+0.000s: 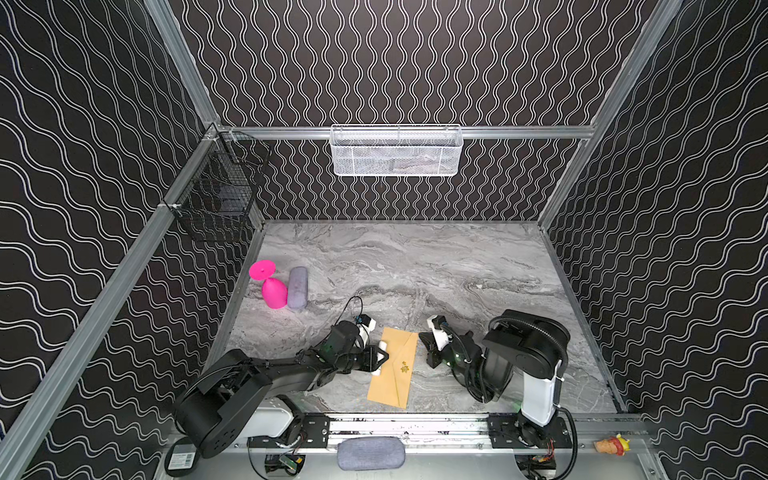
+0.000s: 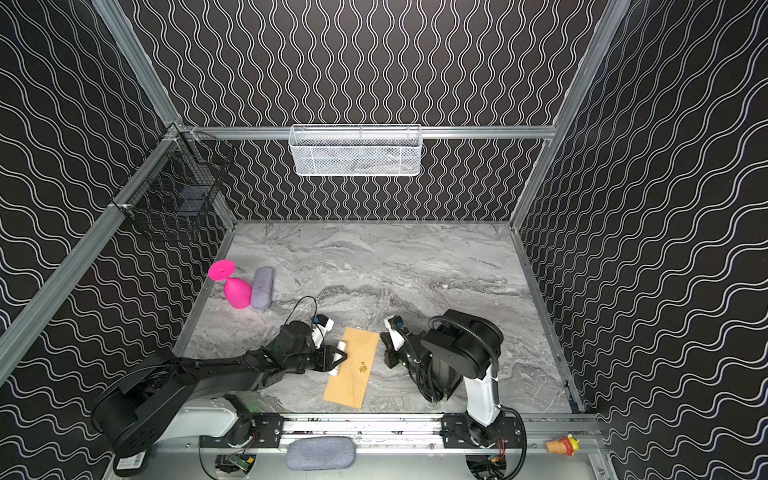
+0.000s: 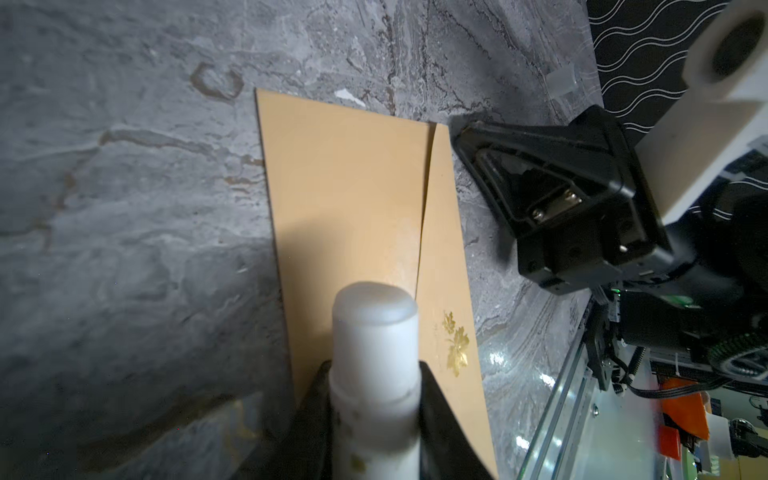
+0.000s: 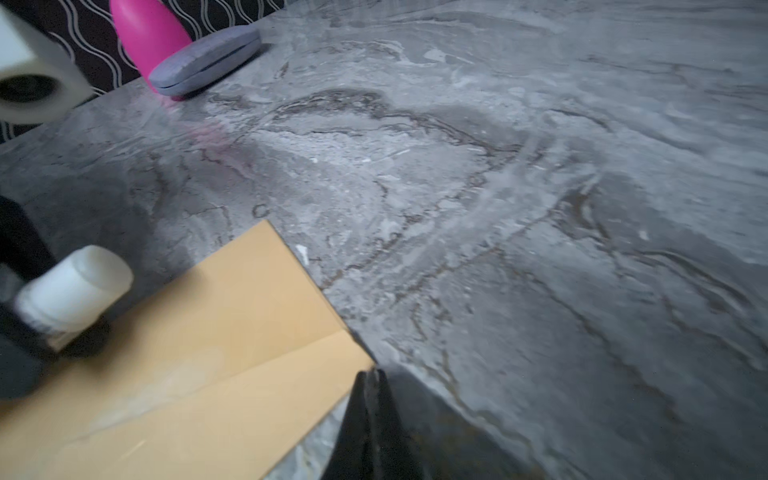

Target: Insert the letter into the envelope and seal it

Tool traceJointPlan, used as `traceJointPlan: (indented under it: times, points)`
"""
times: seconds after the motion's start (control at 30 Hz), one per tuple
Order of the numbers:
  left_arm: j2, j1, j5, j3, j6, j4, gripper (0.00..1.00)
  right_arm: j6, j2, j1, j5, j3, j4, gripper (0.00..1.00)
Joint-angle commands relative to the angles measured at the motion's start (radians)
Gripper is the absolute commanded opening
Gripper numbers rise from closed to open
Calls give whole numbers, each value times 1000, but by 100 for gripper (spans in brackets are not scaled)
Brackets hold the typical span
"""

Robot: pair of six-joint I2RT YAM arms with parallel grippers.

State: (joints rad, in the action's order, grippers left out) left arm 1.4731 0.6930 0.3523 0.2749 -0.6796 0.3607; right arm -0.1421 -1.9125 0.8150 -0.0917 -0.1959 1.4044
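Gripping a white cylindrical stick point(image 3: 374, 332) between its two black fingers, the left gripper point(image 1: 379, 358) sits low over the long edge of the envelope point(image 1: 395, 370) that lies nearer the left arm. The stick runs roughly along that edge with its rounded end pointing toward the far end of the envelope. Whether the stick touches the paper cannot be told. The right gripper point(image 4: 369, 386) has its jaws pressed together with nothing between them. Its pointed tip is at the envelope's far corner on the right arm's side, and contact there is unclear. The envelope, plain kraft brown, lies flat on the grey marbled table point(image 1: 415, 270) near the front edge, between the two arms, with its long side running away from the front rail at a slight tilt. Its flap is folded down onto the body, and a small gold leaf sticker point(image 3: 455, 345) shows close to the flap's seam. In both top views the two black arms reach in from the front rail, one from each side, toward the envelope. Well apart from it, near the table's far left edge, a bright pink goblet point(image 1: 270, 286) stands upside down, touching a grey fabric case point(image 1: 297, 288). A second grey case point(image 1: 370, 453) rests on the front rail. A white mesh basket point(image 1: 396, 150) hangs on the back rail and a black wire basket point(image 1: 216, 195) hangs in the far left corner, against black walls with wavy white lines.
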Motion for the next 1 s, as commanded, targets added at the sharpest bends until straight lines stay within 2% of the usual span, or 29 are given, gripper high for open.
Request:
traceJointPlan:
  times: [0.0,0.1,0.2,0.27,0.37,0.47,0.6,0.77,0.87,0.97]
  points:
    - [-26,-2,-27,41,43,-176,0,52,100,-2,95,13,-42,0]
    - [-92,-3,-25,111,61,-249,0,88,265,35,220,30,-186,0]
    - [-126,-6,-48,139,71,-279,0,108,360,171,171,69,-266,0]
    - [-109,-9,-51,165,85,-262,0,119,326,247,157,72,-235,0]
    - [-29,-9,-46,201,111,-239,0,134,215,299,170,76,-82,0]
    - [43,-10,-47,214,122,-199,0,146,126,316,172,89,57,0]
    - [114,-11,-32,219,119,-160,0,167,53,317,194,75,126,0]
    - [106,-35,-43,177,117,-177,0,171,49,320,228,51,30,0]
    - [89,-64,-41,157,124,-200,0,194,22,322,246,43,79,0]
    - [94,-87,-42,140,129,-201,0,210,-20,322,274,3,9,0]
